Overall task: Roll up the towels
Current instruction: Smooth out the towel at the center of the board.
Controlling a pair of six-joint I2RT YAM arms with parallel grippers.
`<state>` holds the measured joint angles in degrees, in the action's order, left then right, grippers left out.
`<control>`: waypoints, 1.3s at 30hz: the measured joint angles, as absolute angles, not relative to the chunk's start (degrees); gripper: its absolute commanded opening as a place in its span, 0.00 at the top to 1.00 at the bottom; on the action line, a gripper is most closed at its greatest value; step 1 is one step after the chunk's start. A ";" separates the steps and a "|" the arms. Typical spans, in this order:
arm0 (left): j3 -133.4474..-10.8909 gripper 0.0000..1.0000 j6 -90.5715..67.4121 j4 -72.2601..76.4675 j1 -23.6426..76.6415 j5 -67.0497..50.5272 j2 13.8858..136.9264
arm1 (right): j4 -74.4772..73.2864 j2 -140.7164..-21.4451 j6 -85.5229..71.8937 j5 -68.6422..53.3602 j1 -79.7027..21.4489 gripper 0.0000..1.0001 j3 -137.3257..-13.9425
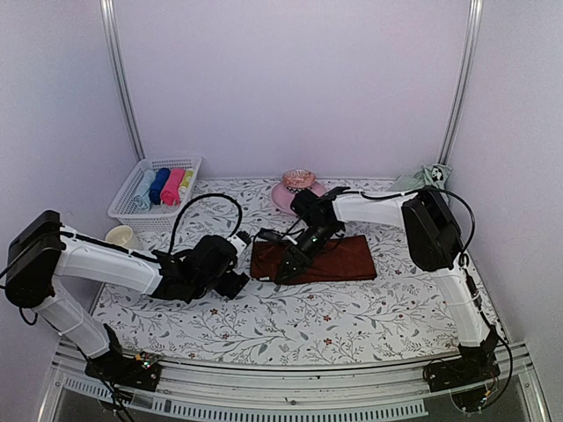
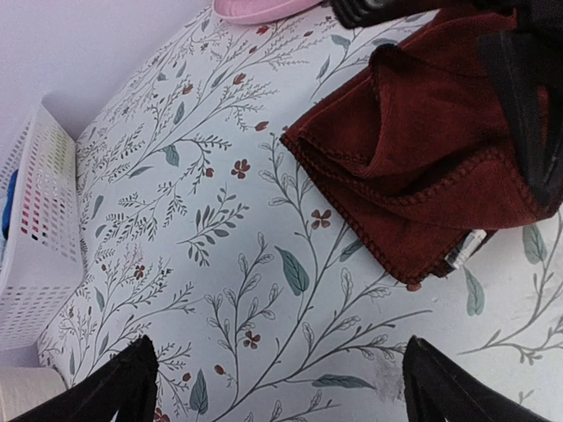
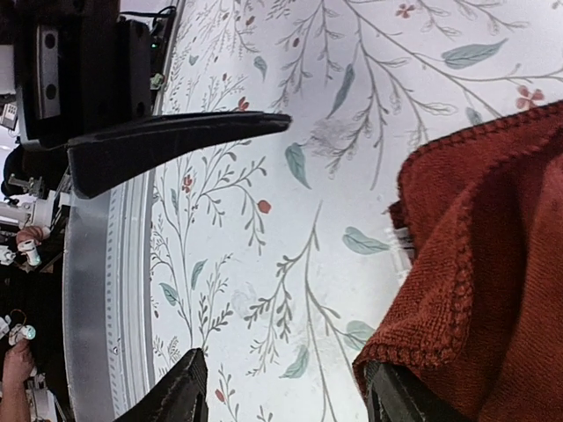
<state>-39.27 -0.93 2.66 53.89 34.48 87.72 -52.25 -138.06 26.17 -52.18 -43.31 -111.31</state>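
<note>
Right hand [image 1: 283, 269] at edge of red-brown towel [image 1: 339, 257]

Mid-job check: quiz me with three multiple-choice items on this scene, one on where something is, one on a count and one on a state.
1. Where is the green towel?
A. in the basket
B. at the far right corner of the floral cover
C. under the left arm

2. How many rolled cloths lie in the white basket?
A. two
B. four
C. six

3. How does the left gripper stand?
A. shut on a rolled cloth
B. shut on a cup
C. open, holding nothing

Answers:
1 B: the top view shows it bunched at the back right, by the wall.
2 B: light blue, blue, pink and yellow-green rolls lie side by side.
3 C: in the left wrist view its fingertips stand wide apart, with only the floral cover between them.
</note>
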 measured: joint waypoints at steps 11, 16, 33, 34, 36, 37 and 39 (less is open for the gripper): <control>-39.72 0.03 -1.58 4.08 53.82 35.07 87.61 | -54.54 -135.13 29.30 -53.01 -48.10 0.33 -111.31; -39.88 0.03 -1.87 4.82 53.82 35.40 87.55 | -53.95 -133.47 28.42 -48.99 -47.64 0.32 -111.31; -37.56 0.03 -1.54 5.54 53.76 34.28 84.60 | -42.98 -133.10 16.43 -40.23 -35.73 0.25 -118.28; -37.50 0.03 -1.54 5.76 53.76 34.24 84.53 | -42.65 -133.67 16.03 -39.94 -35.66 0.25 -118.61; -37.47 0.03 -1.52 6.17 53.76 34.11 84.40 | -41.85 -135.52 15.14 -39.53 -35.77 0.25 -119.17; -37.45 0.03 -1.52 6.50 53.76 34.09 84.36 | -41.74 -136.53 14.81 -39.53 -35.92 0.25 -119.50; -37.45 0.03 -1.52 6.79 53.76 34.09 84.31 | -41.43 -138.74 14.06 -39.59 -36.29 0.26 -119.85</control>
